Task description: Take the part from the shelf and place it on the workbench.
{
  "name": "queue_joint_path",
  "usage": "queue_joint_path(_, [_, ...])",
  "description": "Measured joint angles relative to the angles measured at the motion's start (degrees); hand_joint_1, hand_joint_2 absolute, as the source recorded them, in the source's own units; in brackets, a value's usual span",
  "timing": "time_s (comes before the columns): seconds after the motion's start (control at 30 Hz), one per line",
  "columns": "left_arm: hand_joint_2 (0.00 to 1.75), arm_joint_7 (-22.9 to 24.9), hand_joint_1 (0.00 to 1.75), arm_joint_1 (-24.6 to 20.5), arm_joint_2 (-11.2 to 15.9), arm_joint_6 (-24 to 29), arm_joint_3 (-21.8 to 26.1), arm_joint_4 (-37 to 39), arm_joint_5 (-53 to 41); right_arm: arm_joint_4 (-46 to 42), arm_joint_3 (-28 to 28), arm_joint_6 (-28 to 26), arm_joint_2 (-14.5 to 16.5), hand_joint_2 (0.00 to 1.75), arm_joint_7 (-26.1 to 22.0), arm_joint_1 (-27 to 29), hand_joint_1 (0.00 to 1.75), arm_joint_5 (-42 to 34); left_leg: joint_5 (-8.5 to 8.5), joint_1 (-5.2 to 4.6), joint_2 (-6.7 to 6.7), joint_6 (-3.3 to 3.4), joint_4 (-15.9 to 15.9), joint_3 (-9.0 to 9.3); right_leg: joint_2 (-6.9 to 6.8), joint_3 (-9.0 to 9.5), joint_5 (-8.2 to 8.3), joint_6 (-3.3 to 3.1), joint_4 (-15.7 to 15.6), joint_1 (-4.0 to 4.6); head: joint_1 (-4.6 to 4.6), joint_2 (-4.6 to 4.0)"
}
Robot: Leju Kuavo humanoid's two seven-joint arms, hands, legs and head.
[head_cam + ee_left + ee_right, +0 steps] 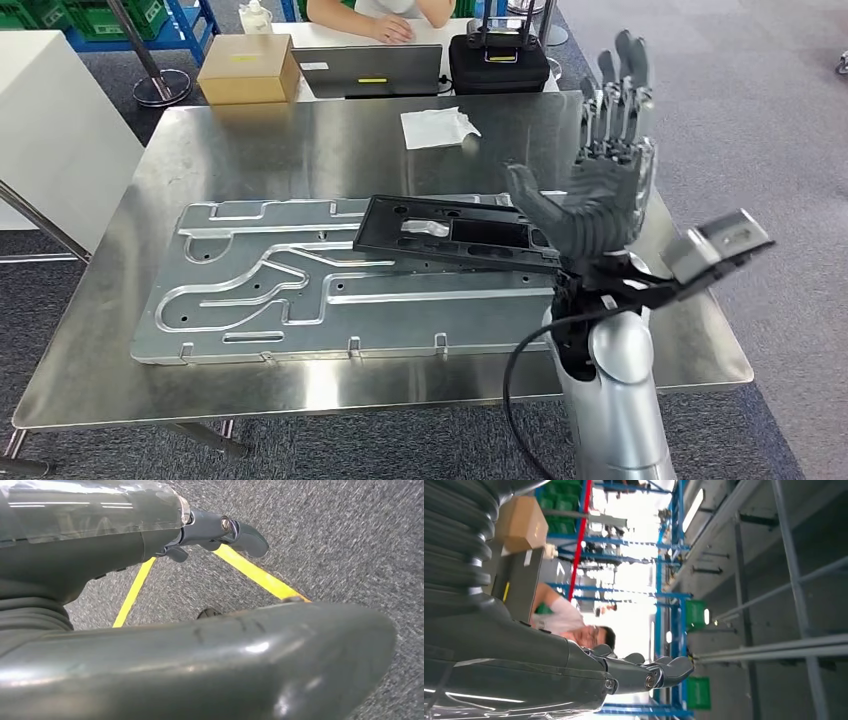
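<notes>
Placement apparently done — one black part [455, 233] lying flat on the single large silver plate [250, 290], itself on the steel workbench [300, 130]. Right hand [600, 190] raised just beside the part's near end, fingers spread and upright, grasping nothing; the thumb is not touching the part. Left hand [220, 532] hanging over grey carpet with yellow floor lines, holding nothing as far as visible. Little left, judging by this, beyond drawing the arm clear. Elsewhere on and behind the bench — one white cloth [437, 127], one cardboard box [248, 68], one laptop [380, 70], one black case [498, 60], one person seated behind.
</notes>
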Motion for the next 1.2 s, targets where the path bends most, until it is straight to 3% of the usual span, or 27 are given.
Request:
queue_joint_path(0.03, [0.0, -0.09, 0.0, 0.02, -0.18, -0.02, 0.12, 0.0, 0.12, -1.7, 0.02, -0.78, -0.61, 1.75, -0.55, 1.84, 0.0, 0.31, 0.38, 0.2, 0.03, 0.23, -0.53, 0.25, 0.0, 0.11, -0.01, 0.21, -0.15, 0.02, 0.0, 0.0])
queue_joint_path(0.1, [0.0, -0.31, 0.0, 0.03, -0.52, -0.04, 0.37, 0.0, 0.37, -4.43, -0.06, -2.21, -2.07, 0.87, -1.8, 5.61, 0.0, 1.04, 1.42, 0.72, 0.13, 0.69, -1.94, 0.88, 0.01, -0.41, -1.2, 0.94, 1.13, -0.01, 0.03, 0.0])
queue_joint_path(0.17, [0.0, -0.52, 0.0, 0.05, -0.78, -0.07, 0.64, 0.0, 0.61, -6.08, -0.55, -3.18, -3.67, 0.0, -3.08, 9.6, 0.0, 1.39, 1.92, 1.05, 0.23, 0.91, -2.7, 1.11, 0.0, -3.17, -4.48, 1.89, 6.83, -0.62, 0.06, 0.0])
queue_joint_path(0.23, [0.0, -0.65, 0.0, 0.12, -0.99, -0.03, 0.98, 0.0, 0.73, -6.7, -1.66, -3.52, -4.96, 0.0, -4.11, 13.57, 0.0, 1.2, 1.88, 1.26, 0.22, 0.83, -2.61, 0.98, -0.04, -6.69, -6.73, 2.87, 13.59, -1.63, 0.07, 0.0])
queue_joint_path(0.27, [0.0, -0.7, 0.0, 0.18, -1.12, 0.04, 1.16, 0.0, 0.78, -6.85, -2.42, -3.51, -5.52, 0.0, -4.5, 15.43, 0.0, 0.93, 1.76, 1.46, 0.2, 0.65, -2.45, 0.94, -0.08, -7.44, -6.27, 3.44, 14.73, -2.17, 0.07, 0.0])
queue_joint_path(0.3, [0.0, -0.77, 0.0, 0.24, -1.26, 0.15, 1.33, 0.0, 0.82, -6.94, -3.23, -3.35, -5.98, 0.0, -4.77, 17.05, 0.0, 0.54, 1.56, 1.73, 0.16, 0.33, -2.19, 0.91, -0.17, -7.1, -4.73, 4.03, 13.67, -2.7, 0.07, 0.0])
queue_joint_path(0.37, [0.0, -0.93, 0.0, 0.29, -1.51, 0.44, 1.62, 0.0, 0.96, -7.01, -4.99, -2.8, -6.72, 0.0, -5.18, 19.84, 0.0, -0.34, 0.85, 2.37, 0.03, -0.78, -1.26, 0.78, -0.42, -3.78, -0.89, 5.39, 6.71, -3.65, 0.07, 0.0])
queue_joint_path(0.4, [0.0, -1.05, 0.0, 0.26, -1.59, 0.64, 1.76, 0.0, 1.05, -7.01, -5.87, -2.54, -6.98, 0.0, -5.37, 21.01, 0.0, -0.67, 0.49, 2.53, -0.07, -1.4, -0.72, 0.54, -0.3, -2.37, 0.3, 5.6, 3.9, -3.74, 0.09, 0.0])
queue_joint_path(0.43, [0.0, -1.18, 0.0, 0.24, -1.66, 0.87, 1.9, 0.0, 1.15, -6.99, -6.76, -2.35, -7.21, 0.0, -5.58, 22.08, 0.0, -0.86, 0.21, 2.53, -0.16, -1.98, -0.26, 0.32, -0.16, -1.59, 0.69, 5.48, 2.24, -3.74, 0.1, 0.0])
queue_joint_path(0.47, [0.0, -1.28, 0.0, 0.21, -1.73, 1.09, 2.04, 0.0, 1.24, -6.97, -7.62, -2.27, -7.38, 0.0, -5.79, 23.01, 0.0, -0.91, 0.07, 2.43, -0.26, -2.44, 0.04, 0.05, 0.07, -1.62, 0.28, 4.91, 2.08, -3.55, 0.11, 0.0])
queue_joint_path(0.53, [0.0, -1.43, 0.0, 0.2, -1.99, 1.48, 2.33, 0.0, 1.37, -6.95, -9.43, -2.28, -7.6, 0.0, -6.1, 24.58, 0.0, -0.87, 0.03, 2.44, -0.32, -3.22, 0.28, -0.25, 0.19, -2.36, 0.13, 3.3, 2.53, -3.43, 0.11, 0.0])
queue_joint_path(0.6, [0.0, -1.5, 0.0, 0.21, -2.23, 1.79, 2.61, 0.0, 1.43, -6.93, -11.13, -2.27, -7.67, 0.0, -6.32, 25.82, 0.0, -0.87, -1.58, 2.6, -0.06, -3.41, 1.92, -0.99, 0.04, -2.96, 0.35, 1.99, 2.51, -3.29, 0.1, 0.0])
queue_joint_path(0.7, [0.0, -1.54, 0.0, 0.15, -2.42, 2.27, 2.91, 0.0, 1.61, -6.69, -13.5, -1.76, -7.68, 0.0, -6.52, 27.77, 0.0, -1.15, -8.29, 2.03, 0.21, -2.66, 11.78, -4.89, -0.36, -4.11, 1.18, 0.61, 2.44, -2.44, 0.09, 0.0])
queue_joint_path(0.73, [0.0, -1.54, 0.0, 0.13, -2.44, 2.38, 2.98, 0.0, 1.67, -6.53, -14.26, -1.52, -7.68, 0.0, -6.56, 28.46, 0.0, -1.33, -9.92, 1.66, 0.21, -2.29, 15.19, -6.1, -0.49, -4.59, 1.49, 0.26, 2.45, -1.98, 0.09, 0.0])
queue_joint_path(0.77, [0.0, -1.54, 0.0, 0.12, -2.44, 2.47, 3.04, 0.0, 1.72, -6.35, -14.96, -1.36, -7.68, 0.0, -6.61, 29.09, 0.0, -1.5, -10.49, 1.21, 0.21, -1.79, 17.01, -6.48, -0.6, -5.05, 1.82, -0.04, 2.46, -1.47, 0.09, 0.0])
queue_joint_path(0.8, [0.0, -1.54, 0.0, 0.13, -2.47, 2.56, 3.09, 0.0, 1.77, -6.19, -15.6, -1.28, -7.68, 0.0, -6.64, 29.63, 0.0, -1.64, -9.92, 0.68, 0.21, -1.08, 16.63, -5.76, -0.64, -5.46, 2.16, -0.27, 2.47, -0.95, 0.09, 0.0])
queue_joint_path(0.83, [0.0, -1.54, 0.0, 0.14, -2.52, 2.65, 3.13, 0.0, 1.79, -6.08, -16.22, -1.28, -7.67, 0.0, -6.68, 30.09, 0.0, -1.74, -8.46, 0.07, 0.2, -0.11, 13.95, -3.89, -0.64, -5.81, 2.51, -0.47, 2.47, -0.45, 0.09, 0.0])
queue_joint_path(0.9, [0.0, -1.55, 0.0, 0.05, -2.6, 2.81, 3.25, -0.01, 1.83, -5.94, -17.47, -1.28, -7.54, 0.0, -6.76, 30.93, 0.0, -1.77, -5.7, -1.4, 0.27, 2.25, 5.77, 1.22, -0.68, -6.29, 3.27, -0.65, 2.44, 0.15, 0.1, 0.0])
queue_joint_path(0.93, [0.0, -1.6, 0.0, -0.02, -2.66, 2.86, 3.33, -0.01, 1.84, -5.89, -18.09, -1.23, -7.47, 0.0, -6.78, 31.34, 0.0, -1.67, -4.72, -1.94, 0.38, 3.02, 2.71, 2.97, -0.76, -6.38, 3.67, -0.55, 2.38, 0.21, 0.11, 0.0])
queue_joint_path(0.97, [0.0, -1.69, 0.0, -0.08, -2.71, 2.86, 3.4, -0.02, 1.85, -5.85, -18.69, -1.08, -7.35, 0.0, -6.82, 31.7, 0.0, -1.36, -4.28, -2.38, 0.47, 3.46, 0.88, 3.86, -0.85, -6.43, 4.07, -0.32, 2.32, 0.08, 0.12, 0.0])
queue_joint_path(1.07, [0.0, -2.05, 0.0, -0.1, -2.9, 2.12, 3.57, -0.04, 1.84, -5.91, -20.35, -0.85, -6.88, 0.0, -7.55, 32.75, 0.0, 1.34, -2.51, -2.56, 0.51, 3.62, -0.75, 3.51, -1.04, -6.49, 5.15, 0.66, 1.76, -0.32, 0.11, 0.0])
queue_joint_path(1.1, [0.0, -2.17, 0.0, -0.12, -2.96, 1.63, 3.61, -0.04, 1.81, -6.01, -20.87, -1.14, -6.65, 0.0, -7.98, 33.25, 0.0, 2.94, -1.6, -2.37, 0.46, 3.73, -1.3, 3.21, -0.99, -6.67, 4.28, 1.01, 2.1, -0.36, 0.12, 0.0])
queue_joint_path(1.13, [0.0, -2.28, 0.0, -0.14, -3.02, 1.16, 3.64, -0.04, 1.78, -6.15, -21.37, -1.5, -6.38, 0.0, -8.39, 33.82, 0.0, 4.68, -0.63, -2.13, 0.37, 3.76, -1.81, 2.76, -0.9, -7.09, 2.27, 1.4, 3.44, -0.43, 0.13, 0.0])
queue_joint_path(1.2, [0.0, -2.45, 0.0, -0.15, -3.21, 0.25, 3.74, -0.04, 1.72, -6.52, -22.18, -2.35, -5.53, 0.0, -8.98, 35.13, 0.0, 8.1, 0.88, -1.79, 0.1, 3.72, -2.08, 1.3, -0.75, -8.5, -3.79, 2.23, 9.37, -0.94, 0.13, 0.0])
